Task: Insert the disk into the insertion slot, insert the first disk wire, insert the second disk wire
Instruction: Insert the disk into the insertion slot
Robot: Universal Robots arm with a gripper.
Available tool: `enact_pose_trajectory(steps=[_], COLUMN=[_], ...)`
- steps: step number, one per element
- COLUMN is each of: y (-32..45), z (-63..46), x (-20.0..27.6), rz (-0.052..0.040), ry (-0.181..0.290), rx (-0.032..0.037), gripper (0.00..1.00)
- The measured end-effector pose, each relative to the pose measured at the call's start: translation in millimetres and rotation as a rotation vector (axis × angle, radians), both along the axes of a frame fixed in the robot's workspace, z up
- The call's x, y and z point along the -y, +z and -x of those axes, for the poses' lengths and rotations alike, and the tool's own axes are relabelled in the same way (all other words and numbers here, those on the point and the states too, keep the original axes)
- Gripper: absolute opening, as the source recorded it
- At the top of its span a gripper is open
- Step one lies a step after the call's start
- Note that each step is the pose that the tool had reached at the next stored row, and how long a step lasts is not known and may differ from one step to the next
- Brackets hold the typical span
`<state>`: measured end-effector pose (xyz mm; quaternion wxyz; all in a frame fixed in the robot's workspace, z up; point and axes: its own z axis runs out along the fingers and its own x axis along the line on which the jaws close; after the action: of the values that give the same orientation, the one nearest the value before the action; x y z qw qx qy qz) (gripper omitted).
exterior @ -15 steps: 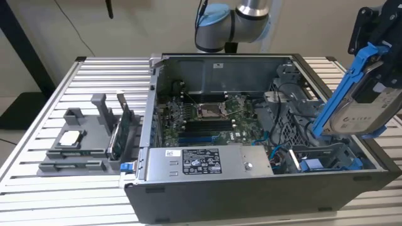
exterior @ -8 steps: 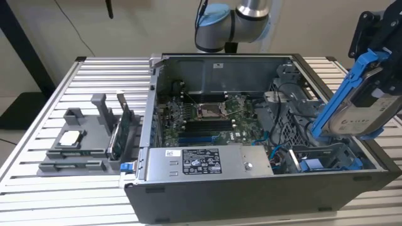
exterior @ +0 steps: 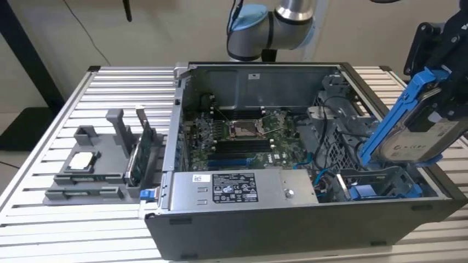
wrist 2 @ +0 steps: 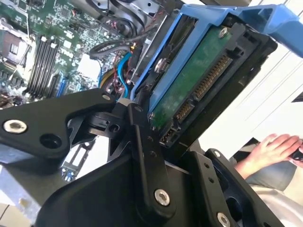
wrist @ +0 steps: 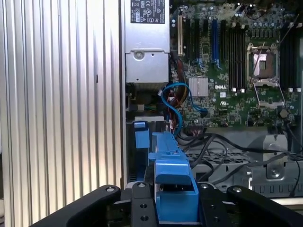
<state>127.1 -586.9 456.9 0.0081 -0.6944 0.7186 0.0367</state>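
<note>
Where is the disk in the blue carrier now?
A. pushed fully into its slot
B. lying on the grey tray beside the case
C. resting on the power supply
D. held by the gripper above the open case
D: the gripper clamps the disk, tilted above the case.

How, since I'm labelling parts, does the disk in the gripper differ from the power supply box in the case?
The disk is clamped in the gripper and steeply tilted over the case; the power supply box lies flat inside it. The disk has a bright blue frame; the power supply box is bare silver metal. Both carry labels.
</note>
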Motion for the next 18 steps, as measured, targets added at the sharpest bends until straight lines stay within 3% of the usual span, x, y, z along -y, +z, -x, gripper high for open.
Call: enact_pose_trajectory(steps=[7, 18], y=[-12.6, -31.6], z=[2.6, 8.5], x=[0.0, -2.2], rz=[-0.0001, -0.0002], ry=[-0.02, -0.004], rx=[0.0, 0.0007], gripper=[0.33, 0.33])
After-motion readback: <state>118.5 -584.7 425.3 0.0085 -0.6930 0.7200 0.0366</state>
